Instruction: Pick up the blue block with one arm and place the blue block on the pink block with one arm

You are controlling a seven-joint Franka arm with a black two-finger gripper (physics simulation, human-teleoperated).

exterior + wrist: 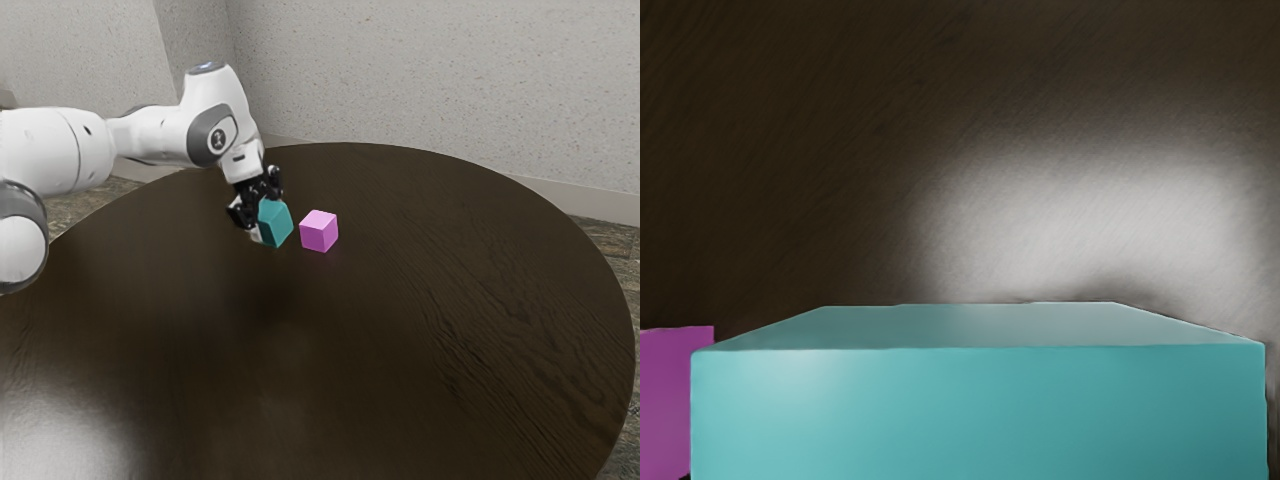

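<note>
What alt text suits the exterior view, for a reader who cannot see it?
A white arm from the exterior view's left holds a tilted blue block in its jaws low over a round dark table. A pink block sits on the table just to the exterior view's right of it, apart.

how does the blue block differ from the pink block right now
The blue block is teal and tilted; the pink block is magenta and sits flat on the table. The gripper grips the blue block; the pink block stands free. Both are plain cubes of like size.
</note>
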